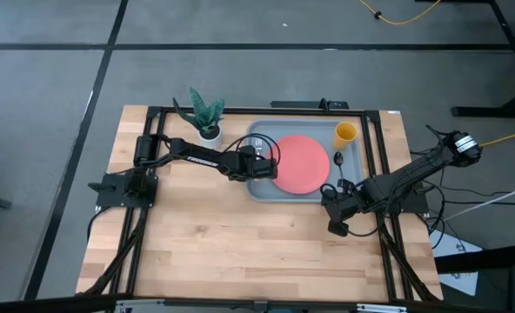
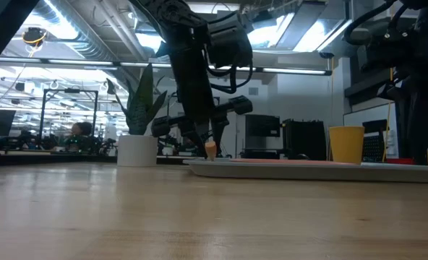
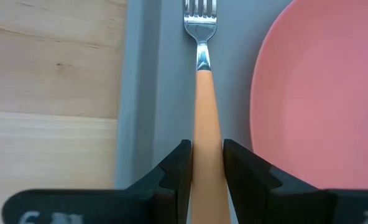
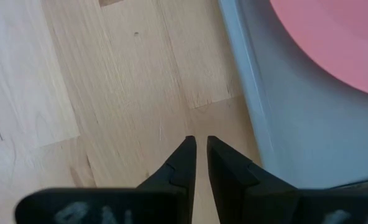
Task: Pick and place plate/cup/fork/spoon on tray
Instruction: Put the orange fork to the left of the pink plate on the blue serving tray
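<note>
The light blue-grey tray [image 1: 355, 156] lies at the table's far middle. On it are the coral-red plate [image 1: 299, 163], the yellow cup [image 1: 345, 133] in the far right corner and the dark spoon [image 1: 338, 161] right of the plate. My left gripper [image 1: 259, 165] hangs over the tray's left strip, shut on the fork [image 3: 201, 74], whose silver tines [image 3: 199, 12] lie between the tray's rim and the plate [image 3: 321, 93]. My right gripper [image 4: 198, 149] is shut and empty over the bare wood, just off the tray's near right corner [image 4: 283, 124]. My left gripper pinches the fork's tan handle [image 3: 206, 134] between its two fingers [image 3: 181, 165], which come from above and lie across it. The fork runs along the tray's left strip beside the plate. In the low view the handle's end [image 2: 210, 149] shows just above the tray's rim.
A small white pot with a green plant [image 1: 208, 117] stands left of the tray's far left corner. Bare wooden table top [image 1: 240, 243] stretches along the near side. A black frame [image 1: 153, 174] borders the table's working area.
</note>
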